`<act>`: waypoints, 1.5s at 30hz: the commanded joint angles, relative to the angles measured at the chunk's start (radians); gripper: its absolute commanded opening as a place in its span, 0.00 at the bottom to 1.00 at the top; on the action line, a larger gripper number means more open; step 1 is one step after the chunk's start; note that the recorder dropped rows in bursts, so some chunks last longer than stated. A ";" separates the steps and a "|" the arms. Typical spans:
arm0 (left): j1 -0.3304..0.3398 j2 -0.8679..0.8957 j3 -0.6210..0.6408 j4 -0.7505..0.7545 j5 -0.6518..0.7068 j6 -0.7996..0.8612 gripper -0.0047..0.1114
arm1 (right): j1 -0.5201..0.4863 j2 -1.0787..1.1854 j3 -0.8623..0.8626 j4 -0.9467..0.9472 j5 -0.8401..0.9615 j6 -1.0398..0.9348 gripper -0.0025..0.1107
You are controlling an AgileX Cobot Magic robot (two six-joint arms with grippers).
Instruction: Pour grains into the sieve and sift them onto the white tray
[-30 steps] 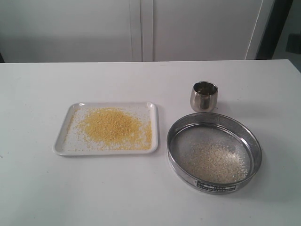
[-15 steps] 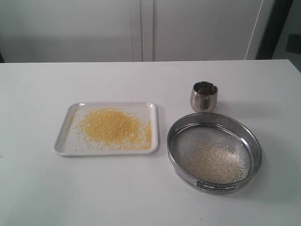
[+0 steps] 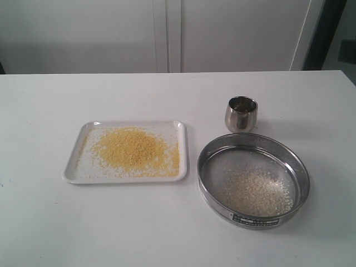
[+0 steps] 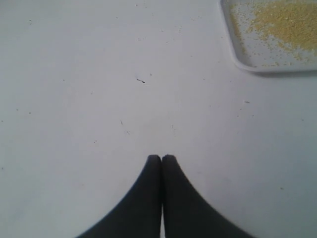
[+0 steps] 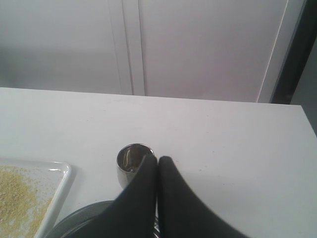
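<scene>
A white table (image 3: 167,222) is seen from the exterior view, with neither arm in that picture. On its right side the sieve (image 3: 222,214) is set down flat, its label plate facing the camera. To its left, just beside it but apart, lies the white tray (image 3: 125,181). A small steel cup (image 3: 241,114) stands upright just behind the sieve.

The left gripper (image 4: 161,158) is shown clenched on nothing above bare table, a corner of the tray well off. The right gripper (image 5: 157,159) is likewise closed and empty, with the cup seen beyond its fingertips.

Fine golden grains (image 3: 133,149) are heaped on the tray; coarser pale grains (image 3: 255,192) are left on the mesh.

The sifting is judged essentially done. Should another pass be wanted, the sieve would best be gripped by its rim, held level over the tray's middle and shaken gently, since the tray's rim is low and grains already lie near its edges.
</scene>
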 commanded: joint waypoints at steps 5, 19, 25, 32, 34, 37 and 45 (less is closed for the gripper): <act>-0.009 -0.004 0.032 -0.006 -0.039 0.000 0.04 | -0.002 -0.006 0.003 -0.005 -0.007 0.001 0.02; -0.009 -0.004 0.032 -0.006 -0.039 0.000 0.04 | -0.002 -0.006 0.003 -0.005 -0.007 0.001 0.02; -0.009 -0.004 0.032 -0.006 -0.039 0.000 0.04 | -0.002 -0.006 0.003 -0.005 -0.007 0.001 0.02; -0.005 -0.004 0.032 -0.006 -0.039 0.000 0.04 | -0.002 -0.006 0.003 -0.005 -0.007 0.001 0.02; -0.005 -0.004 0.032 -0.006 -0.039 0.000 0.04 | -0.002 -0.006 0.003 -0.005 -0.007 0.001 0.02; -0.005 -0.004 0.032 -0.006 -0.039 0.000 0.04 | -0.002 -0.006 0.003 -0.005 -0.007 0.001 0.02; -0.005 -0.004 0.032 -0.006 -0.039 0.000 0.04 | -0.002 -0.006 0.003 -0.005 -0.007 0.001 0.02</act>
